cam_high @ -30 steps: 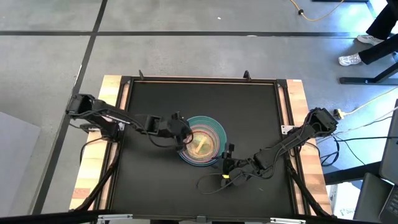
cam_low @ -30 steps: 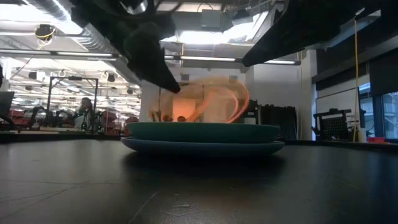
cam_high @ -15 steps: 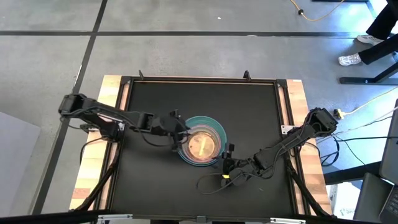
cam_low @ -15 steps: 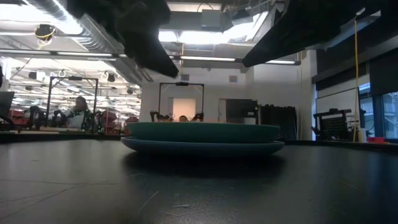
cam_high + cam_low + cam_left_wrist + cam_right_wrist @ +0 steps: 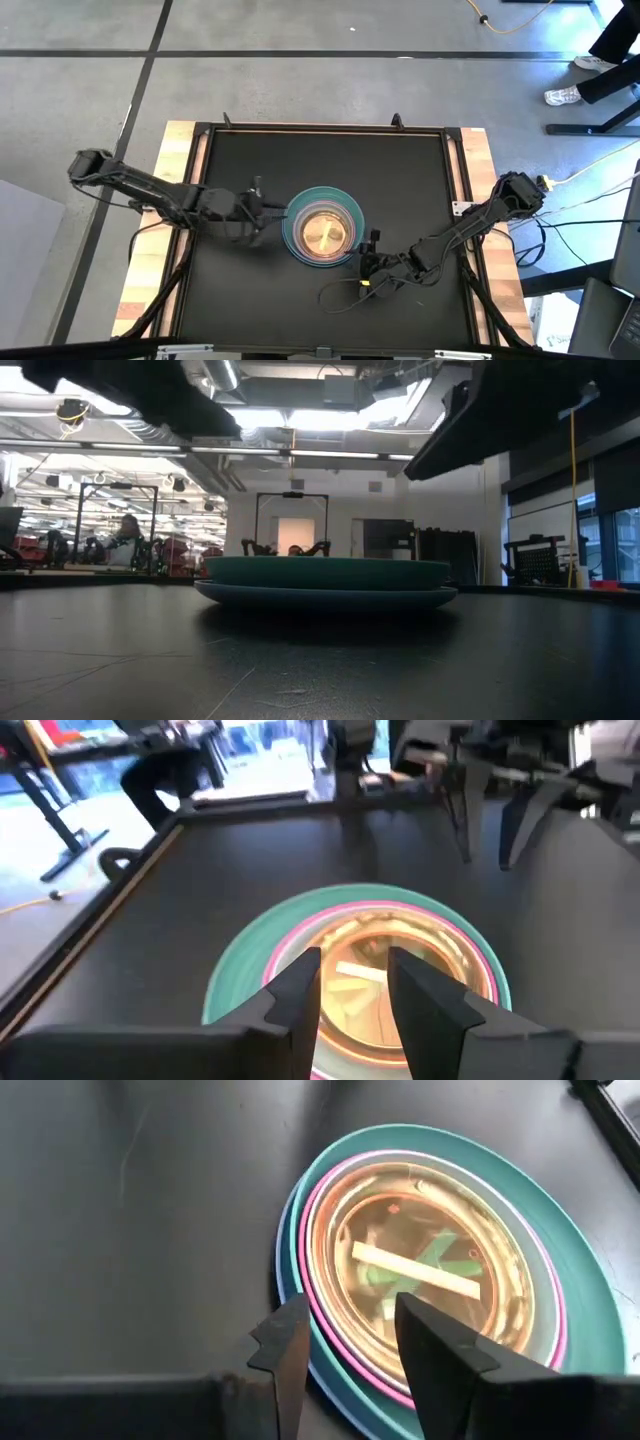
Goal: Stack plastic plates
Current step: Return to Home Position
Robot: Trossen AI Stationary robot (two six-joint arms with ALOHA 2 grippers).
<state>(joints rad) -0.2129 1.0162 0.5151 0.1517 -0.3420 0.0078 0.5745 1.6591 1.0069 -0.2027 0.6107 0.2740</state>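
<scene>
The plastic plates sit as one stack [image 5: 322,226] at the table's middle: a pale-blue plate at the bottom, a teal one on it, pink rims inside, and a translucent orange plate [image 5: 415,1275] with pale and green bar marks on top. The low view shows the stack [image 5: 325,582] flat on the black mat. My left gripper [image 5: 272,208] hovers open just left of the stack, pointing at it [image 5: 355,965]. My right gripper [image 5: 372,238] hovers open at the stack's near right rim [image 5: 350,1320].
The black mat [image 5: 240,290] is framed by wooden side rails [image 5: 150,290]. A cable loop [image 5: 340,292] lies on the mat by the right arm. Bare mat lies far and left of the stack. A person [image 5: 128,535] sits in the room behind.
A second ago my left gripper held the orange plate tilted over the stack. It let the plate go, and the plate now lies flat on top. The left gripper then drew back toward the table's left edge. The right arm stayed put.
</scene>
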